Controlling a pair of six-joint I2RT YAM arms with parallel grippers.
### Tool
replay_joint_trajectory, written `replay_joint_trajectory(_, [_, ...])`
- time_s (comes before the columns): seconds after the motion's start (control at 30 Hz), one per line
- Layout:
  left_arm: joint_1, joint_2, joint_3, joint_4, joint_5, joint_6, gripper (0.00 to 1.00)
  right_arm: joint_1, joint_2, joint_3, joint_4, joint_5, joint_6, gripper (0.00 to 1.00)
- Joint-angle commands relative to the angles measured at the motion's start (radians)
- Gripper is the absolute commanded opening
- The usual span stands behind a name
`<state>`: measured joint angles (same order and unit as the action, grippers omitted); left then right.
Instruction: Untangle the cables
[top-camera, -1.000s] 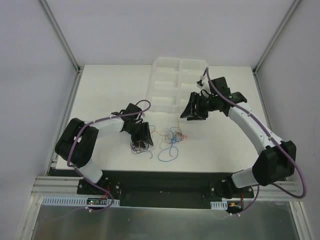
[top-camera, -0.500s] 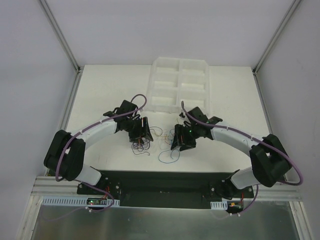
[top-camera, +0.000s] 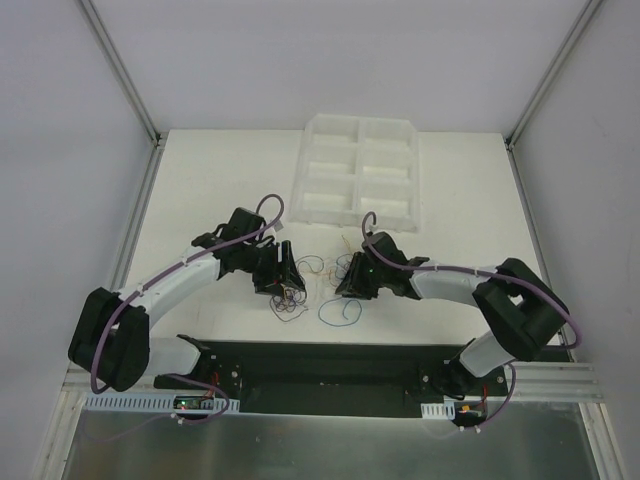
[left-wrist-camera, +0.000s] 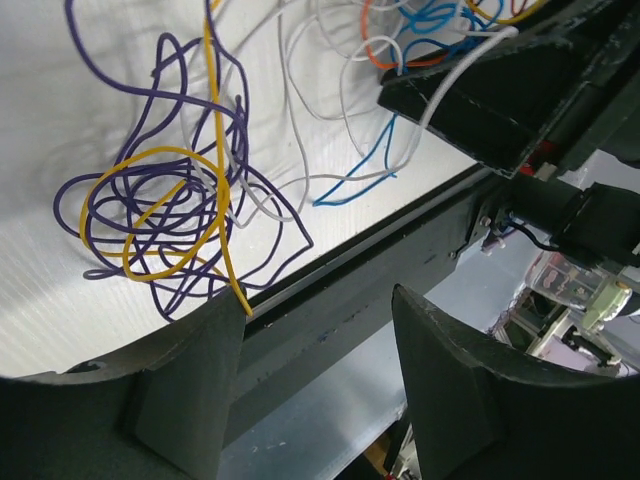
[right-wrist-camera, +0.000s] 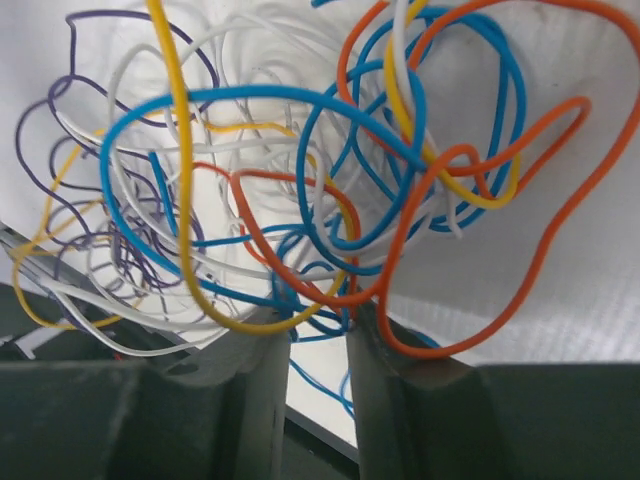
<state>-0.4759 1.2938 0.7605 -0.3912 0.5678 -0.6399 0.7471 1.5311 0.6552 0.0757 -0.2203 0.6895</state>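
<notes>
Nearest the table's front edge lies a loose blue loop (top-camera: 345, 313) of thin wire, and just beside it a curl of dark purple strands (top-camera: 290, 303). A little further in, between the 2 claws, the main tangle of thin, flexible cables (top-camera: 320, 268) in blue, orange, yellow, white and purple rests flat on the white table (top-camera: 460, 215). The left gripper (left-wrist-camera: 318, 305) hangs over the purple and yellow curls with its fingers well apart and nothing between them. The right gripper (right-wrist-camera: 315, 345) has its fingers drawn close, leaving a narrow gap. Blue and orange strands run into that gap, but I cannot tell whether they are pinched. Beyond sits a clear plastic tray (top-camera: 308, 175) with 2 columns of compartments.
</notes>
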Motion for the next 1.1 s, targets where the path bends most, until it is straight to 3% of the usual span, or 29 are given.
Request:
replay_joint_trajectory(0.0, [0.008,-0.028,0.023,-0.020,0.079,-0.006,0.59,0.038,0.023,0.005,0.131,0.059,0.067,0.24])
replay_joint_trajectory(0.17, [-0.013,0.041,0.132,-0.023,0.084,0.019,0.59,0.058,-0.064,0.036,-0.006,0.090,-0.039,0.00])
replay_joint_trajectory(0.3, [-0.084,0.171,0.227,-0.028,-0.051,0.052,0.67,0.057,-0.153,0.156,-0.258,0.081,-0.192,0.00])
replay_joint_trajectory(0.43, [-0.121,0.396,0.328,-0.049,-0.043,0.046,0.66,0.057,-0.193,0.297,-0.449,-0.031,-0.301,0.00])
replay_joint_trajectory(0.6, [-0.150,0.532,0.359,-0.037,-0.094,0.052,0.65,0.054,-0.222,0.368,-0.493,-0.071,-0.366,0.03])
replay_joint_trajectory(0.67, [-0.124,0.535,0.330,-0.029,-0.118,0.033,0.59,0.032,-0.229,0.359,-0.491,-0.060,-0.381,0.04])
replay_joint_trajectory(0.77, [-0.098,0.516,0.283,-0.009,-0.106,0.025,0.42,-0.005,-0.223,0.337,-0.482,-0.083,-0.403,0.11])
replay_joint_trajectory(0.87, [-0.095,0.492,0.260,-0.006,-0.065,0.046,0.33,-0.040,-0.206,0.273,-0.372,-0.160,-0.380,0.15])
replay_joint_trajectory(1.0, [-0.095,0.452,0.234,-0.008,-0.006,0.055,0.20,-0.083,-0.149,0.202,-0.231,-0.255,-0.298,0.03])
replay_joint_trajectory(1.07, [-0.096,0.450,0.218,-0.005,-0.037,0.062,0.17,-0.083,-0.137,0.186,-0.212,-0.246,-0.304,0.04])
